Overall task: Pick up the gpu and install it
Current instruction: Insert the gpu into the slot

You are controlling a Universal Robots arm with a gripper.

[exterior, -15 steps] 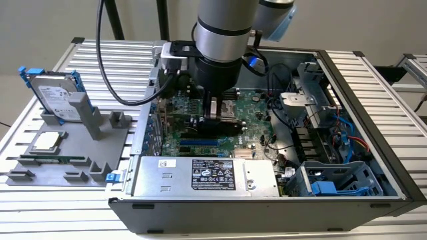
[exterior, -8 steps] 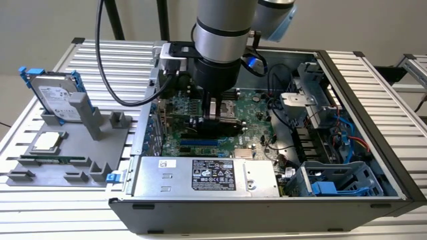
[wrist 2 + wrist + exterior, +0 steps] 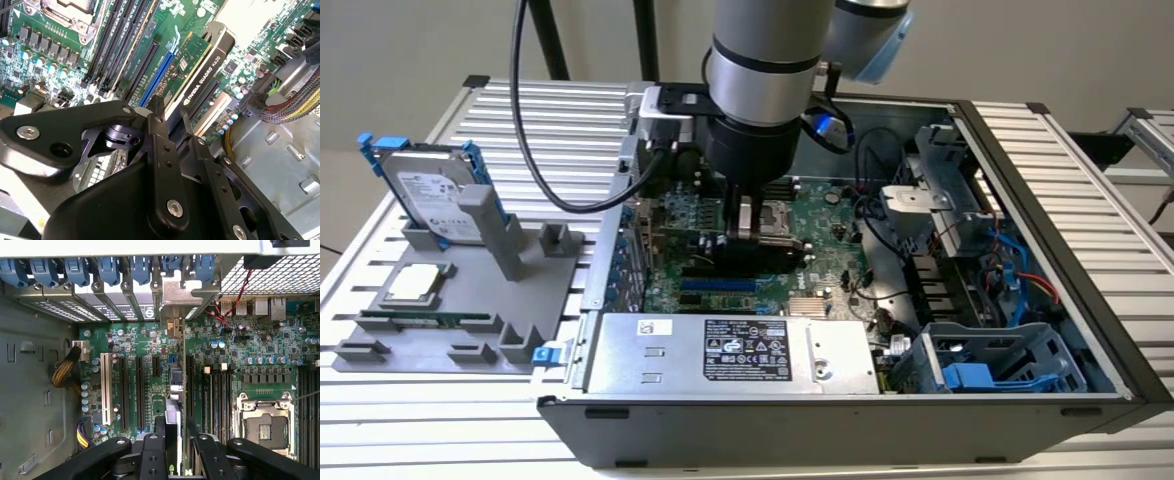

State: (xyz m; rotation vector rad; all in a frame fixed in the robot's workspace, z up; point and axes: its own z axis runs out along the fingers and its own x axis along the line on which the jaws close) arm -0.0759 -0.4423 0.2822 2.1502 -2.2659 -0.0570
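Observation:
The gpu point(image 3: 758, 255), a green card with a black cooler, stands on edge over the motherboard point(image 3: 707, 215) inside the open computer case point(image 3: 1067, 250). My gripper point(image 3: 750, 232) reaches down from above and is shut on it. In the second wrist view the two black fingers point(image 3: 158, 131) flank the gpu point(image 3: 200, 60), which lies along a black expansion slot beside a blue one. In the first wrist view the gpu point(image 3: 173, 390) shows edge-on, and its silver bracket point(image 3: 172, 302) reaches the case's rear slot openings, my gripper point(image 3: 175, 429) around it. I cannot tell whether it is seated in the slot.
A grey fixture point(image 3: 520, 345) at the exterior view's left carries a silver hard drive with blue rails point(image 3: 434, 195), a processor chip point(image 3: 414, 283) and a memory stick point(image 3: 427, 320). In the case are the power supply point(image 3: 720, 350), a blue drive cage point(image 3: 987, 365), cables point(image 3: 1021, 265) and the processor socket point(image 3: 265, 422).

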